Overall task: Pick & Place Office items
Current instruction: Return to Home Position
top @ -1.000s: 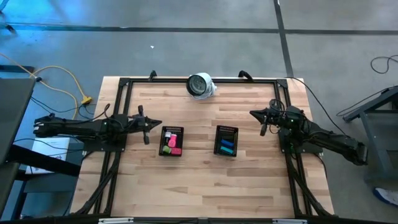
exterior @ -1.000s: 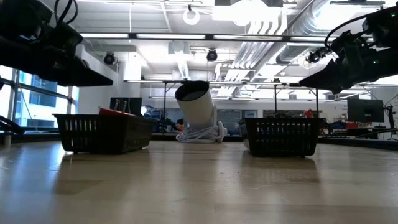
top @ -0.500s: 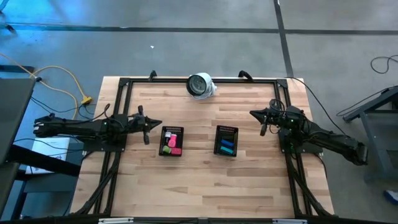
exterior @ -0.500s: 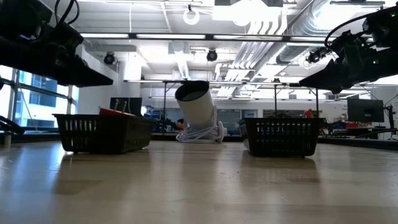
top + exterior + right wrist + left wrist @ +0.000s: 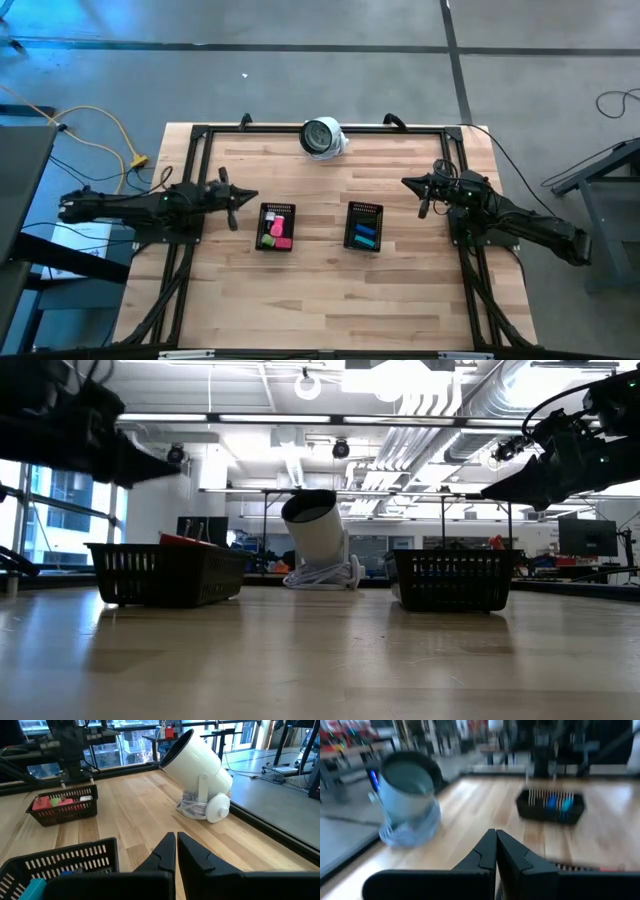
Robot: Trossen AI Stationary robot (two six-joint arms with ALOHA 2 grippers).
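Observation:
Pink, red and green office items (image 5: 279, 233) lie in the left black mesh tray (image 5: 276, 210). Blue and teal ones (image 5: 365, 236) lie in the right tray (image 5: 364, 209). My left gripper (image 5: 252, 196) hovers shut just left of the left tray, pointing toward the table's right, with nothing in it. My right gripper (image 5: 405, 182) hovers shut to the right of the right tray, pointing toward the table's left, also with nothing in it. In the wrist views both pairs of fingertips meet: left gripper (image 5: 496, 839), right gripper (image 5: 176, 838).
A white round lamp-like object with a dark face (image 5: 322, 137) lies on its side at the table's far edge, on a coiled white cord (image 5: 192, 809). Bare wood (image 5: 320, 290) stretches from the trays to the near edge. A black frame (image 5: 190, 160) borders the table.
My left gripper has tipped upward a little and rolled slightly, so its tip stands higher in the low view. It stays shut over the same spot. My right gripper and the trays have not moved.

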